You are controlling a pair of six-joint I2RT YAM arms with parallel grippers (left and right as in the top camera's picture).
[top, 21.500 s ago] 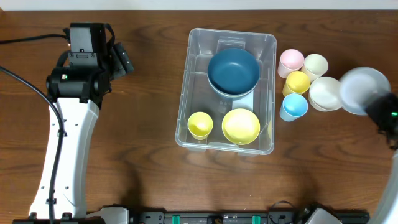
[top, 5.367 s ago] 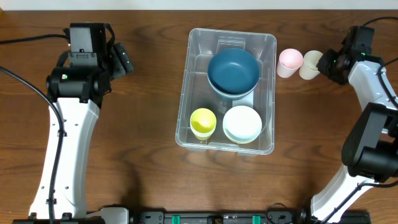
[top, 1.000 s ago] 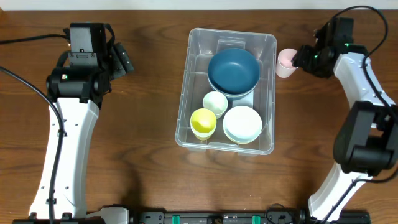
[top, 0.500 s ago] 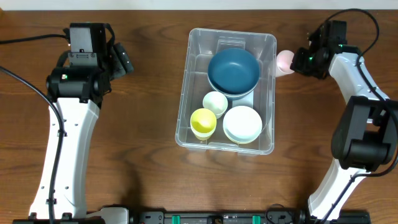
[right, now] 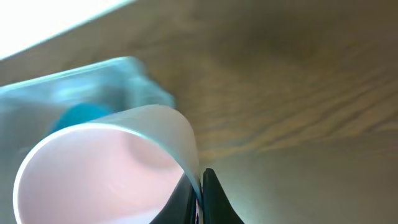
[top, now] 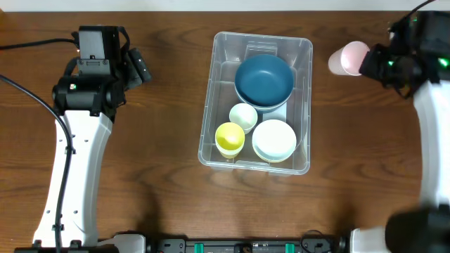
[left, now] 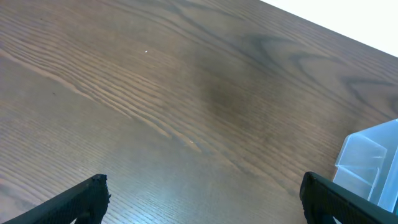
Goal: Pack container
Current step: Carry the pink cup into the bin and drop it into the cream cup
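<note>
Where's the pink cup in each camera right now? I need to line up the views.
Overhead: pink cup at upper right, right of the container.
Left wrist: not in it; only the container's corner shows at the right edge.
Right wrist: pink cup fills the lower left, container blurred behind.
Shared landmark: the container.

White arm links [top: 77,161], black joints [top: 91,91], cables [top: 35,43]

Straight down over the whole table [top: 169,140]. Low from each wrist, facing forward past the fingertips [left: 87,196]. Sharing the container [top: 261,35] across all three.
</note>
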